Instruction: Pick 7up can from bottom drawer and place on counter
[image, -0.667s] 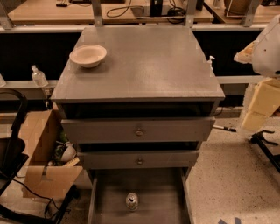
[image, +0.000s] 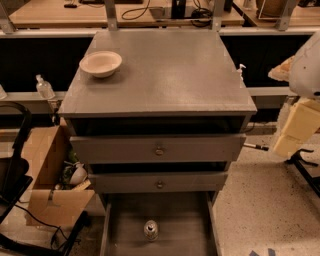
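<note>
The 7up can (image: 151, 230) stands upright on the floor of the open bottom drawer (image: 125, 232), near its middle, with its silver lid facing up. The counter (image: 170, 75) is the flat grey top of the cabinet above it. My gripper (image: 295, 131) shows as pale cream blocks at the right edge of the camera view, beside the cabinet at about the height of the upper drawer fronts. It is well away from the can, and nothing shows in it.
A cream bowl (image: 100, 63) sits on the counter's back left. Two closed drawer fronts (image: 159, 150) overhang the open drawer. A cardboard box (image: 47, 180) and black cables lie on the floor at left. A pump bottle (image: 44, 87) stands behind. A wooden desk (image: 125, 12) runs along the back.
My arm at the right edge has dropped slightly. The can, drawer and bowl have not moved.
</note>
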